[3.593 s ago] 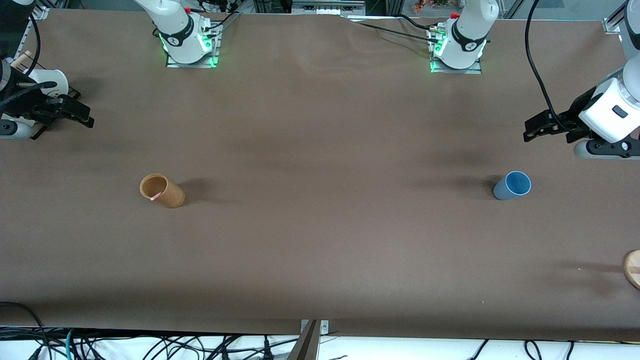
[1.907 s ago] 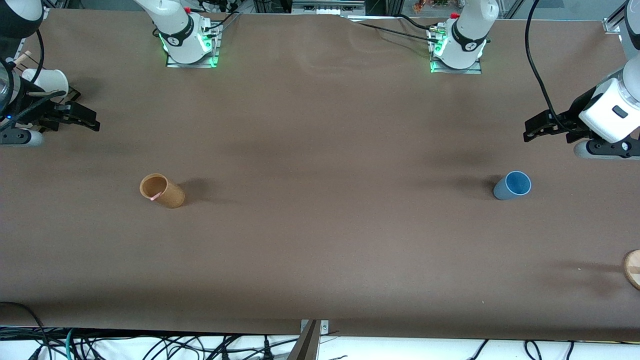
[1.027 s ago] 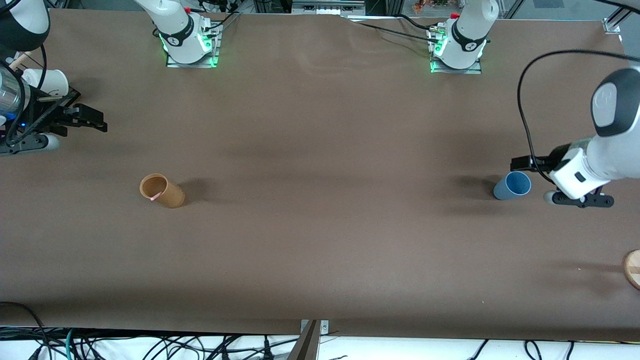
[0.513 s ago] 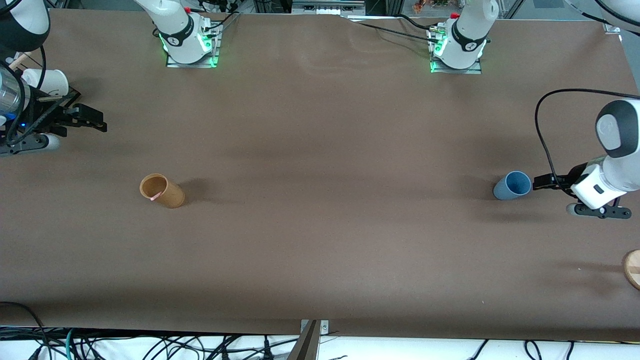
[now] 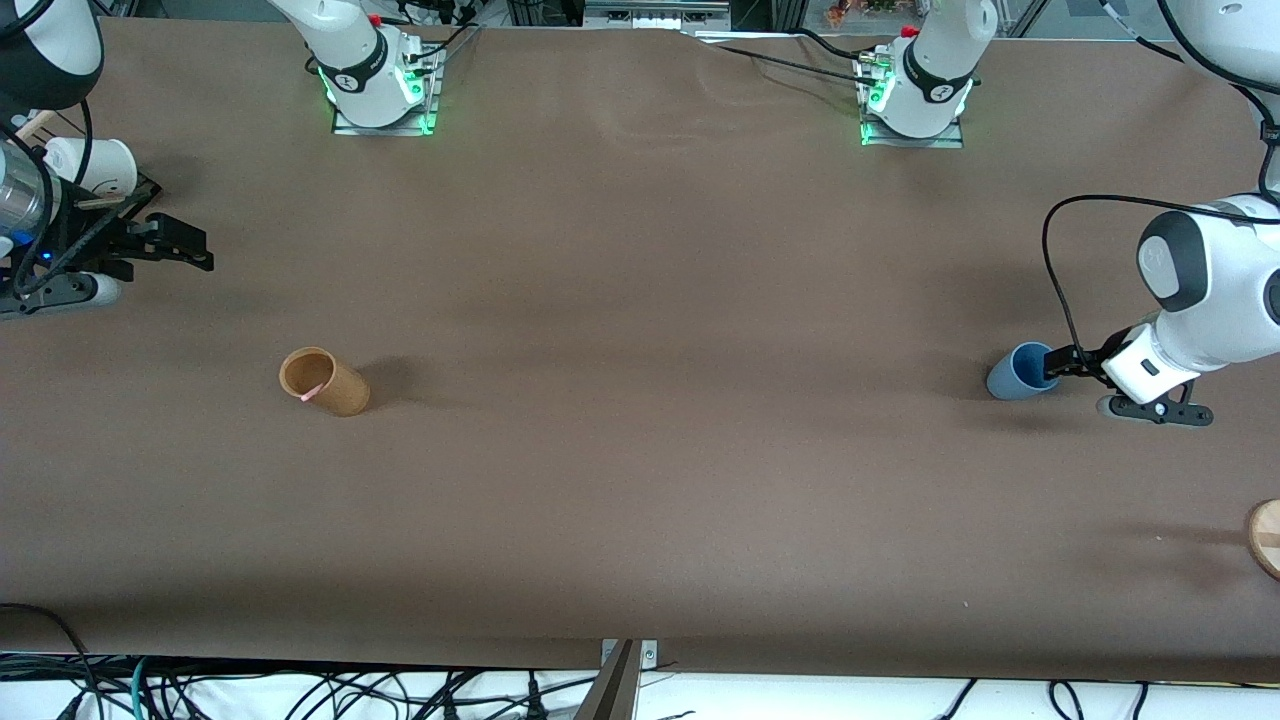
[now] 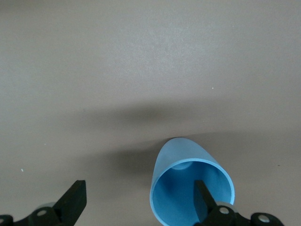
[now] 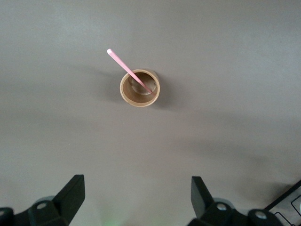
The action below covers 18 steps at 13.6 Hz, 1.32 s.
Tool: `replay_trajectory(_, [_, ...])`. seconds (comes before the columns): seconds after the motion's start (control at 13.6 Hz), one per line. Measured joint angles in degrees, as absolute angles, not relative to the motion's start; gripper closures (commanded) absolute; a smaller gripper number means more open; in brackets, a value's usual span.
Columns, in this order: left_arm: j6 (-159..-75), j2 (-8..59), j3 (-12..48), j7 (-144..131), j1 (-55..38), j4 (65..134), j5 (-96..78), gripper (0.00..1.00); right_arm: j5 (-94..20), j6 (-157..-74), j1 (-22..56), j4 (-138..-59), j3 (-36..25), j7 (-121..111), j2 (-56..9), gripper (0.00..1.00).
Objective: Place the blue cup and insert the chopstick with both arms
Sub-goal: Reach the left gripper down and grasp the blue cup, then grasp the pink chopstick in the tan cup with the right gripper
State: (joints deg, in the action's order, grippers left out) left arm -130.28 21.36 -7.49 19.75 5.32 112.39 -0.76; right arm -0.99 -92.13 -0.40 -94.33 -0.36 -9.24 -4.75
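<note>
Cup work first: I have the left claw [image 5: 1052,366] down at the blue cup [image 5: 1018,372], which stands on the brown bench [image 5: 640,480] toward the left arm's end. From my left wrist view the claw's fingers are spread wide apart, one finger [image 6: 205,201] reaching inside the cup's mouth against the dark blue inner wall, the other finger [image 6: 73,203] standing well clear of the cup over bare bench, so nothing is clamped. The blue cup [image 6: 190,186] looks upright with its open mouth facing my wrist camera. On my right side the right claw [image 5: 185,248] hangs over the bench near the right arm's end, its fingers apart with nothing between them, and that arm waits. The tan cup [image 5: 324,381] stands on the bench nearer to the front camera than that claw, well apart from the blue cup. The chopstick [image 7: 130,71] leans inside the tan cup [image 7: 139,88], its pink upper end sticking out over the rim. A white paper cup [image 5: 95,165] sits close to the right arm's wrist, and a round wooden piece [image 5: 1265,536] shows at the bench edge toward the left arm's end
</note>
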Motion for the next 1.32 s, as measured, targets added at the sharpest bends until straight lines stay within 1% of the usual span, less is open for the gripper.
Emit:
replay_trajectory(0.22, [-134.83,21.35,-7.49,20.84,5.33,115.1,-0.76,0.0,-0.95,-93.28,-0.39,-94.49,-0.34,-12.7,-4.94,0.0])
replay_trajectory(0.44, [-137.69,21.34,-7.49,21.07,5.33,117.46,-0.76,0.0,-0.95,-98.85,-0.37,-95.29,-0.27,-23.82,-5.4,0.0])
replay_trajectory(0.51, [-138.13,21.33,-7.49,21.12,5.33,117.86,-0.76,0.05,-0.95,-101.16,-0.36,-95.72,-0.26,-27.07,-5.9,0.01])
replay_trajectory(0.59, [-138.84,21.31,-7.49,21.14,5.33,118.22,-0.76,0.25,-0.99,-103.38,-0.36,-96.43,-0.25,-29.8,-6.65,0.01])
replay_trajectory(0.66, [-139.62,21.31,-7.49,21.25,5.33,118.56,-0.76,0.64,-1.18,-105.68,-0.36,-97.69,-0.22,-31.43,-7.5,0.01])
replay_trajectory(0.73, [-139.97,21.3,-7.49,21.61,5.33,118.76,-0.76,0.88,-1.35,-108.66,-0.35,-99.49,-0.14,-32.26,-8.33,0.01])
replay_trajectory(0.81, [-140.05,21.3,-7.49,22.12,5.33,118.8,-0.76,1.0,-1.43,-112.56,-0.35,-101.51,0.05,-32.64,-8.97,0.01])
replay_trajectory(0.88, [-140.09,21.29,-7.49,22.63,5.33,118.81,-0.76,1.0,-1.46,-116.7,-0.33,-103.73,0.49,-32.81,-9.41,0.01])
replay_trajectory(1.03, [-140.11,21.29,-7.49,23.02,5.33,118.82,-0.76,1.0,-1.52,-123.21,-0.18,-108.36,1.78,-32.84,-9.81,0.06])
replay_trajectory(1.17, [-140.11,21.29,-7.49,23.1,5.33,118.83,-0.76,1.0,-2.04,-127.93,0.05,-111.76,2.51,-32.84,-10.3,0.06])
replay_trajectory(1.32, [-140.11,21.26,-7.49,23.13,5.33,118.83,-0.77,1.0,-2.29,-131.62,0.08,-113.03,3.11,-32.82,-11.68,0.08])
